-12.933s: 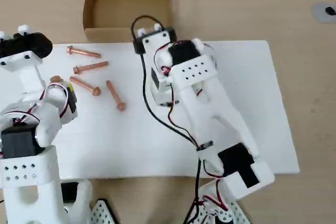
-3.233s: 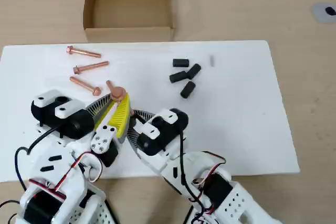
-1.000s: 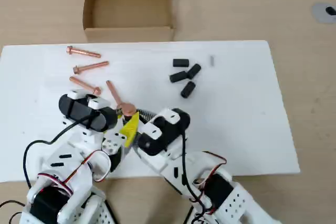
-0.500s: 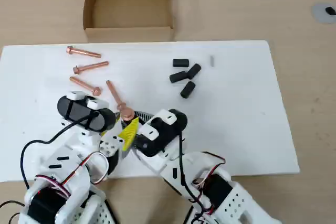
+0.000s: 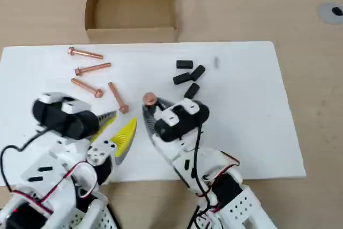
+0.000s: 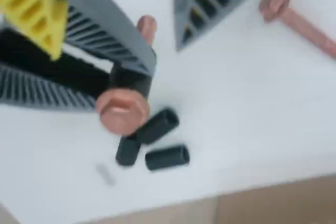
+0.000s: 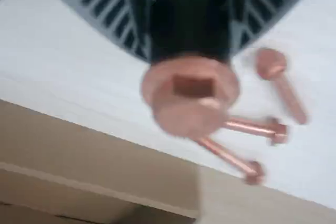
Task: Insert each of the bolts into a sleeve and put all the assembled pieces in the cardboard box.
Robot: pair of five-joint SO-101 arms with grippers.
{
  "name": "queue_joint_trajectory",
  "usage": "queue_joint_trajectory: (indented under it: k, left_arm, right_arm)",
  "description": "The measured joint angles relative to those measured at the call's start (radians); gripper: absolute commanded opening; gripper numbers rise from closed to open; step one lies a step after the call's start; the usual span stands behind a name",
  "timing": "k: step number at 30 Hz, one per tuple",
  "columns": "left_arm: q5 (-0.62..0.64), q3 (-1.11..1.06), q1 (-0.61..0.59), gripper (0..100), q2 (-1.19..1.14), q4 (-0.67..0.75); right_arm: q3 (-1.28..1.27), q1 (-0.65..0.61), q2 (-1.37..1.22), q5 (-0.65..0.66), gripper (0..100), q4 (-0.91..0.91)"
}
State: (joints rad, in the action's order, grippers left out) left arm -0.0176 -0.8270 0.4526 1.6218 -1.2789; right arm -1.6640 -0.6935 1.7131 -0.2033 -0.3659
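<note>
Sleeve point(image 7: 189, 9) is clamped in the right pincer point(image 5: 151, 104), its black body pinched from both sides by the grey ribbed fingers. Bolt point(image 7: 190, 95) runs through it. The copper head sticks out past the fingertips at one end, and in the left wrist view the shank tip pokes out the other end. The assembly appears to be held clear of the white mat point(image 5: 252, 132).

Left pincer point(image 5: 124, 117) is spread wide and holds nothing, both jaws grey and ribbed with a yellow part. It sits just beside the right pincer, tips near the held bolt head but apart from it.

Four loose bolts point(image 5: 92, 68) lie on the mat ahead of the left pincer. The nearest bolt point(image 5: 118, 97) is just off its fingertips, between the two pincers' tips.

Loose sleeves point(image 5: 184, 64) are clustered just beyond the right pincer. The closest one is partly tucked behind that arm in the high view.

Cardboard box point(image 5: 131, 35) sits open-topped well beyond both pincers, past the mat's far edge.
</note>
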Motion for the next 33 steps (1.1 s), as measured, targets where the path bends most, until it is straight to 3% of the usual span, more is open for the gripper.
queue_joint_trajectory:
  k: [3,8,13,22,33]
  left_arm:
    - [-0.002,0.112,-0.031,15,-0.149,0.000]
    - [0.002,0.222,-0.212,15,-0.391,0.048]
    - [0.002,0.267,-0.333,15,-0.474,0.064]
    - [0.002,0.175,-0.351,15,-0.482,0.084]
    - [0.002,-0.018,-0.351,15,-0.483,0.201]
  right_arm:
    - [0.081,0.037,-0.094,0.005,0.9,0.000]
    - [0.336,0.087,-0.382,0.005,0.9,0.000]
    - [0.701,0.118,-0.767,0.005,0.9,0.000]
    - [1.336,0.132,-1.392,0.005,0.9,0.002]
    - [1.995,0.250,-2.084,-0.040,0.9,0.002]
